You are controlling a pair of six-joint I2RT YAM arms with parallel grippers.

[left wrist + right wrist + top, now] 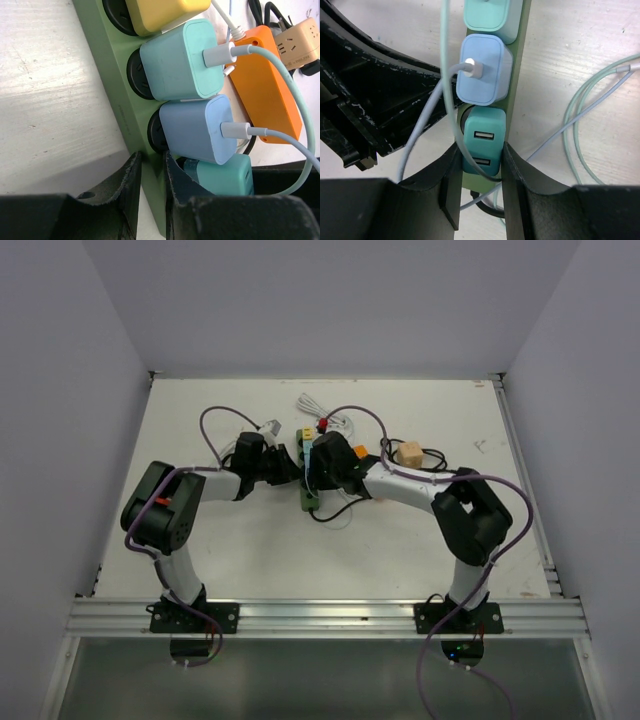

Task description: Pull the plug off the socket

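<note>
Mid-frame on tabletop [200,540], btwn both arms, lies green power strip [308,496]. Left pincer [152,180] nipped onto its end, bottom centre of wrist view. Right pincer [480,157] closed tight round teal plug [484,132] at strip's end socket.

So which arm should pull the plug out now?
The right one. The right gripper is shut on the teal plug, while the left gripper pinches the green socket strip, likely steadying it.
</note>
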